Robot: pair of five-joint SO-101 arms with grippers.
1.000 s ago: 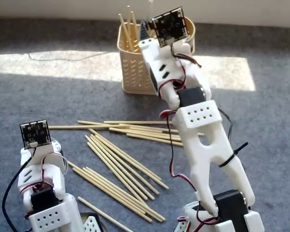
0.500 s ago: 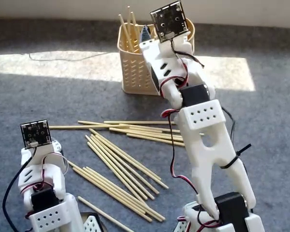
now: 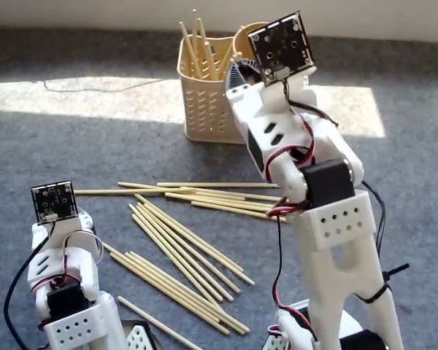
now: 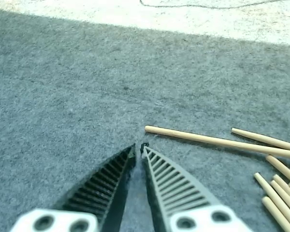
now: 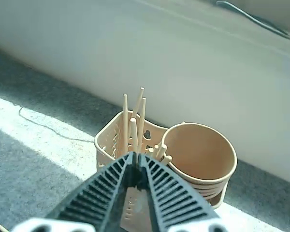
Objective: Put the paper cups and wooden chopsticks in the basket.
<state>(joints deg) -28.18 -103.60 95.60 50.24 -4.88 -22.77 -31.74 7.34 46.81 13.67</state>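
The basket (image 3: 204,102) stands at 12 o'clock on the carpet (image 3: 73,146). In its 3 o'clock half sit nested cups (image 5: 198,154), in its 9 o'clock half upright chopsticks (image 3: 196,44). At its 6 o'clock lie loose chopsticks (image 3: 182,248), between left arm (image 3: 62,277) and right arm (image 3: 314,189).

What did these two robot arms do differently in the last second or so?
The right arm drew back from over the basket and lifted higher, uncovering the paper cup inside. The right gripper is shut, fingers holding nothing. The left arm and the chopsticks on the carpet stayed put.
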